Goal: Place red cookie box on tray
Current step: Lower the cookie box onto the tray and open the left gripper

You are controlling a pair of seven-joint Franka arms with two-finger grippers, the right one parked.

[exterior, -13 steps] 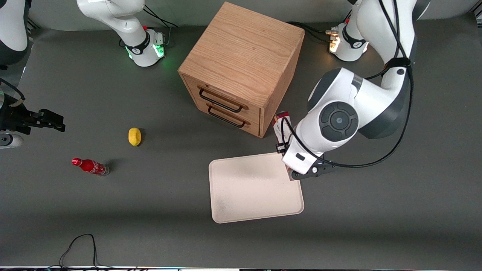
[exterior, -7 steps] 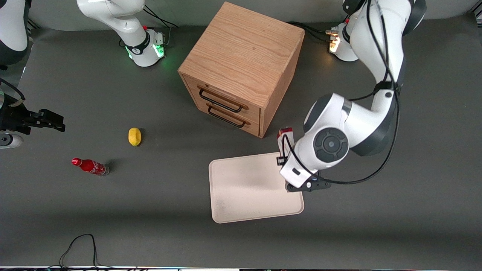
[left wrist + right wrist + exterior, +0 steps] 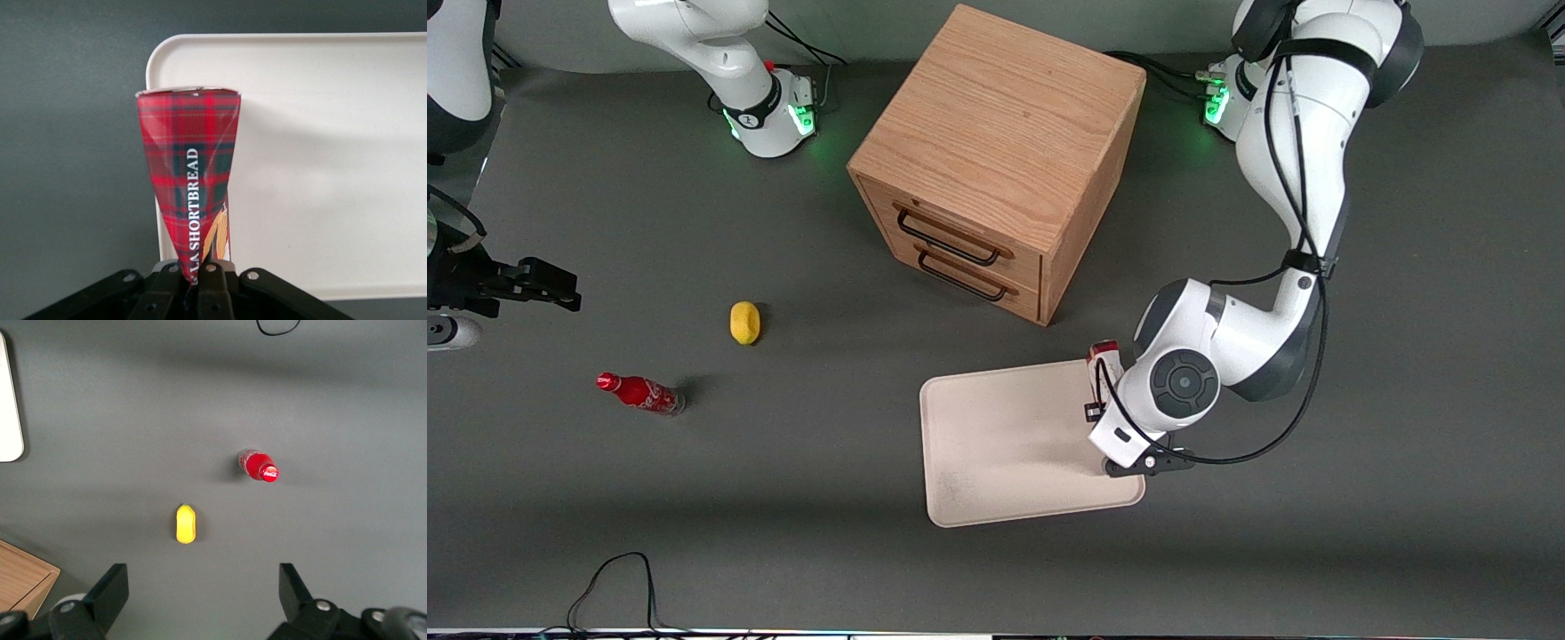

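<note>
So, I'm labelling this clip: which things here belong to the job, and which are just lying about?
Part of the job:
- red cookie box, gripped by the hand at the tray's edge toward the working arm
- tray

Just lying about:
- wooden drawer cabinet
- yellow lemon-like thing
- small red soda bottle

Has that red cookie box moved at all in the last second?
Yes. The red cookie box, clamped in the gripper, came away from the wooden drawer cabinet, nearer the front camera, along the tray edge.
</note>
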